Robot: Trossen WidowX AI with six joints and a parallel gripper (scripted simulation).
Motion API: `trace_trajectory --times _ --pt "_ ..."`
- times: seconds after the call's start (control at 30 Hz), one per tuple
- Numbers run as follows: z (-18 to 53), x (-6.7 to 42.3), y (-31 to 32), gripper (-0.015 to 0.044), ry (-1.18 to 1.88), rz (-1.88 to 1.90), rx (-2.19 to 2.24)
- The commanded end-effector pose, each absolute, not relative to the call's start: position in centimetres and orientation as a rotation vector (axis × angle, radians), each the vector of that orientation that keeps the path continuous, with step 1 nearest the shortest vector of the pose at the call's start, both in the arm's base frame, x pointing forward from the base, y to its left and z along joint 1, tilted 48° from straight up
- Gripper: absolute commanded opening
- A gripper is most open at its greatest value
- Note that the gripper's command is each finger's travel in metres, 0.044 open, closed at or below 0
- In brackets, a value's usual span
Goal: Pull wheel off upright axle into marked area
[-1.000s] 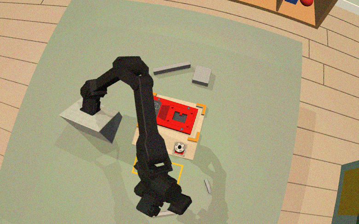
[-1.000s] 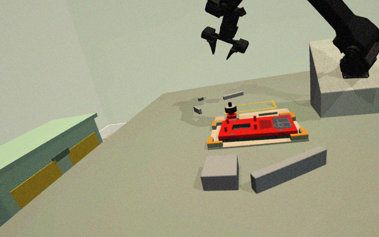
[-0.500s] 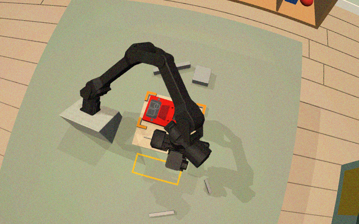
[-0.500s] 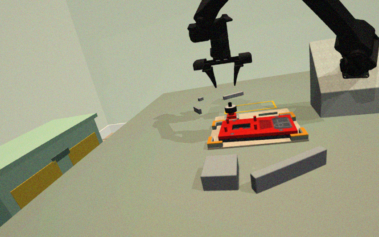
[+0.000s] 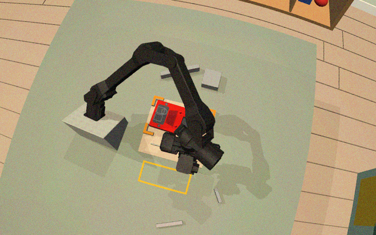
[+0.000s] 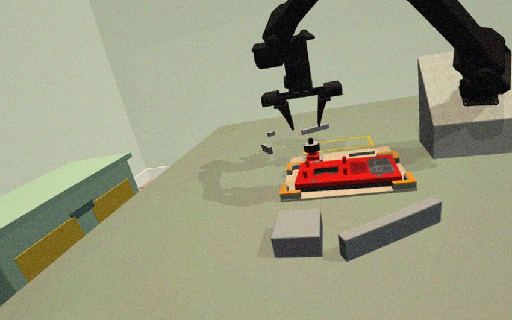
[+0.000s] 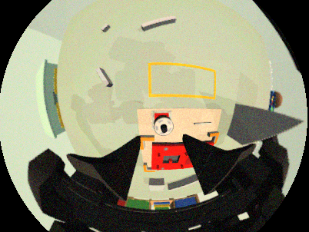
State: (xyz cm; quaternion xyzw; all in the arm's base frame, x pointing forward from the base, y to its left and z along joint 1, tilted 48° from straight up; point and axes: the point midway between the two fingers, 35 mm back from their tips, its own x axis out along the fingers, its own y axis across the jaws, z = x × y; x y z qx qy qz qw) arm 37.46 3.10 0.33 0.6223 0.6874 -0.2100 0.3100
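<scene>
Nothing done yet: wheel (image 6: 311, 146) sits on its axle; open, empty end effector (image 6: 304, 120) hangs above it; yellow-outlined area (image 5: 164, 177) unfilled.

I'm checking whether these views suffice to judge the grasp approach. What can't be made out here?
- Top view: the wheel and axle are hidden under the wrist and gripper.
- Exterior view: the wheel is small; how it seats on the axle is unclear, and the marked area is partly hidden behind it.
- Wrist view: the wheel is blurred; the fingers cover part of the red board.
</scene>
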Motion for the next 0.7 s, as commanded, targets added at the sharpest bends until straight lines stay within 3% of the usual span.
trace_trajectory --times 0.0,0.23,0.33,0.67 --pt "-1.7 37.0 5.4 0.03 1.836 -0.561 1.643" --pt "-3.1 36.6 7.0 0.03 1.838 -0.559 1.645" --pt "-2.9 36.5 6.9 0.0221 1.845 -0.557 1.631" --pt "-2.9 36.5 6.9 0.0135 1.845 -0.557 1.631"
